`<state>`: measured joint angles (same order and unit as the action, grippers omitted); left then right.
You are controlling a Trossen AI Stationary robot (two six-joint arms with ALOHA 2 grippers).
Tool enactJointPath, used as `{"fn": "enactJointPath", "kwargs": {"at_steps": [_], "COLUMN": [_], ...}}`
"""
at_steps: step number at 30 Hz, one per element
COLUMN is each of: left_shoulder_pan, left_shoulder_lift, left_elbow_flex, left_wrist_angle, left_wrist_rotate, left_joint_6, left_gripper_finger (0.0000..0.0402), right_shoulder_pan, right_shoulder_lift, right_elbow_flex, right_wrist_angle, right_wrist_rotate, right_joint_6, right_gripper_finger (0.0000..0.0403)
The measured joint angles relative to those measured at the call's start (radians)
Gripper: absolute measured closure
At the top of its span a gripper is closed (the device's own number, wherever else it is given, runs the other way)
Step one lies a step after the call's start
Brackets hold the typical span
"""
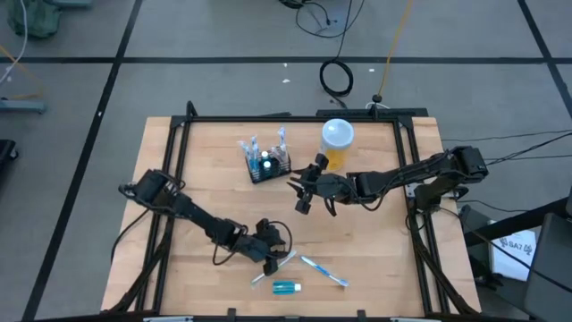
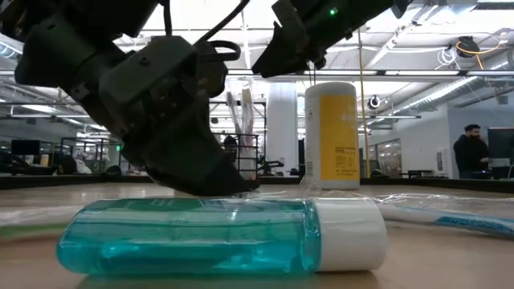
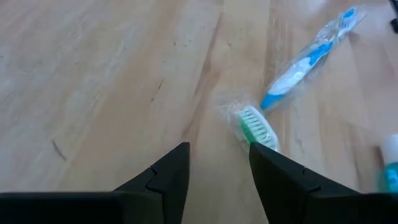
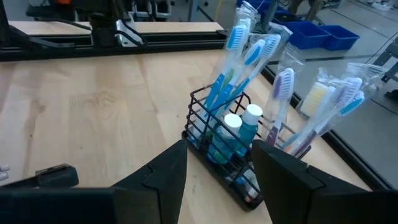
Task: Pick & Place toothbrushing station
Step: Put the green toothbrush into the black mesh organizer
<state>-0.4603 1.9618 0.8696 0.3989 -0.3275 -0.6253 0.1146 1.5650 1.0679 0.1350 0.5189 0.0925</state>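
Upright, the toothbrushing station (image 1: 267,165) stands on the table (image 1: 375,241).

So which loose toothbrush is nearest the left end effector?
The green-bristled toothbrush, in clear wrap, just ahead of the open left end effector. The blue wrapped toothbrush lies farther off.

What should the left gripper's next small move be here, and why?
Probably ease the left gripper down and slightly sideways so its open fingers straddle the green-bristled toothbrush. In the left wrist view the wrapped brush head lies on the table by one fingertip, not centred in the gap. The right gripper waits, open, facing the black rack, which already holds brushes.
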Motion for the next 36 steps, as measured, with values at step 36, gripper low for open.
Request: {"fn": "enactJointPath", "kwargs": {"at_steps": [36], "left_shoulder_pan": [-0.117], "left_shoulder_lift": [0.029], "left_elbow_flex": [0.004], "left_wrist_angle": [0.044], "left_wrist_rotate": [-0.048], "left_joint_6": [0.036], "left_gripper_finger": [0.0261], "right_shoulder_pan": [0.031], "right_shoulder_lift": [0.0], "right_elbow_flex": [0.0], "right_wrist_angle": [0.01], "right_wrist_rotate": [-0.009], "right_joint_6": [0.184], "right_gripper_finger": [0.0232]}}
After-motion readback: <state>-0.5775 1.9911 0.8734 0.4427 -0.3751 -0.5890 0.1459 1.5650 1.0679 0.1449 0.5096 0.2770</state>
